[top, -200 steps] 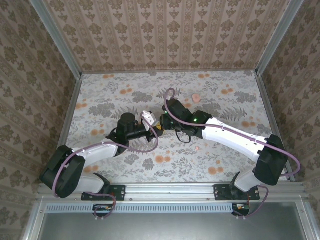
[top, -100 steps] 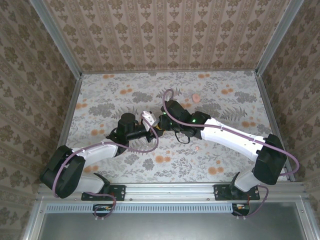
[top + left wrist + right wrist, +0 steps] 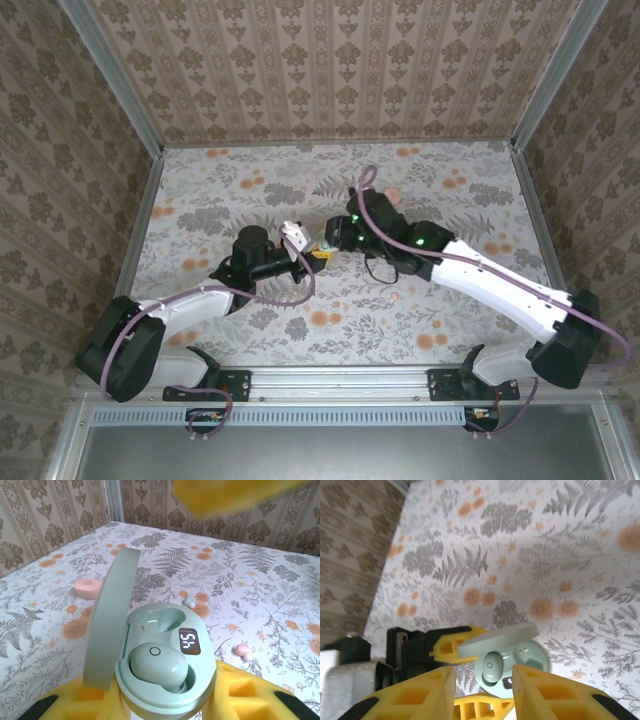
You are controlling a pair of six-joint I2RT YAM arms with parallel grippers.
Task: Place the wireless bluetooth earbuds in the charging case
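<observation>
**Mint case clamped open, one bud seated**

The left end effector (image 3: 167,702) is seen with its yellow, cut-out foam pads (image 3: 250,690) pressed against the sides of the charging case (image 3: 172,687), a smooth, rounded shell of mint-green plastic. The oval lid (image 3: 107,615) is stood up on its hinge at the left. A glossy mint earbud (image 3: 159,665) is seated in the nearer socket, the farther socket (image 3: 162,622) is hollow, and lit digits are shown on a small dark display (image 3: 189,641). The right end effector (image 3: 484,675) is poised over the case, its blocky yellow fingers parted with nothing gripped between them. Farther out on the flower-printed surface (image 3: 280,595), a tiny pale pink earbud (image 3: 243,650) and then a mint-white earbud (image 3: 189,600) are found lying well apart. A round pink case (image 3: 87,587) is set beyond, near the patterned walls (image 3: 60,525).
</observation>
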